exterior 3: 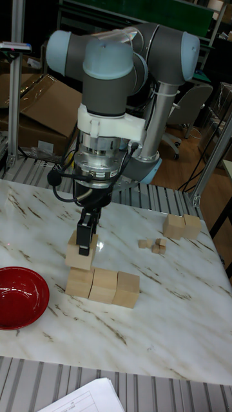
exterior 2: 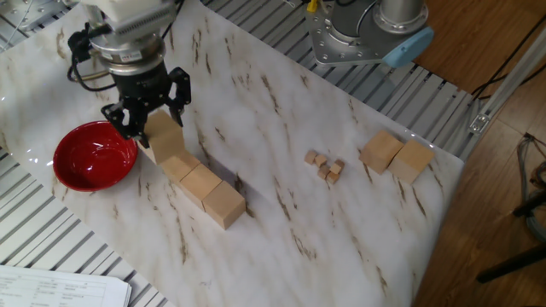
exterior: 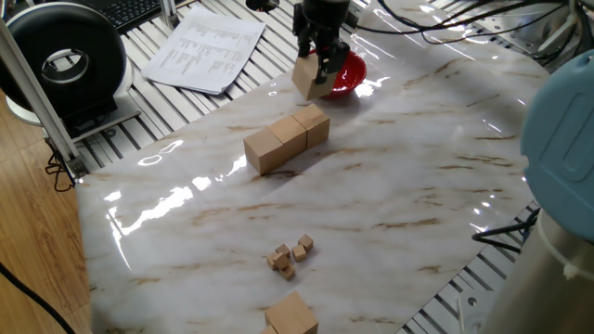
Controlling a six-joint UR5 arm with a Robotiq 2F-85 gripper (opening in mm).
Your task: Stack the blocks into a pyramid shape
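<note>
Between the fingers (exterior 3: 84, 239), clamped on two opposite faces, hangs one block (exterior 3: 81, 252), off the tabletop (exterior: 390, 195) and turned a bit vs the row. Just below and to one side of the fingers is the row (exterior: 286, 138) of three blocks, touching each other; in the tall view the held block sits over the row's end block nearest the bowl (exterior 2: 94, 155), but in one fixed view it looks further out toward the bowl, so true offset is unclear. Main risk, imo: if it's released where it hangs, it lands half off the end block and tips toward the bowl, or comes down corner-first b/c of the twist. A 2nd-tier block should straddle a seam between two row blocks, so it needs shifting along the row and squaring up first. Coming down too low while sliding over could shove the row apart. Well away from the fingers, near the far edge, two more blocks (exterior 2: 396, 156) wait side by side, w/ a cluster of tiny cubes (exterior 2: 326, 165) between them and the row; those look out of harm's way.
</note>
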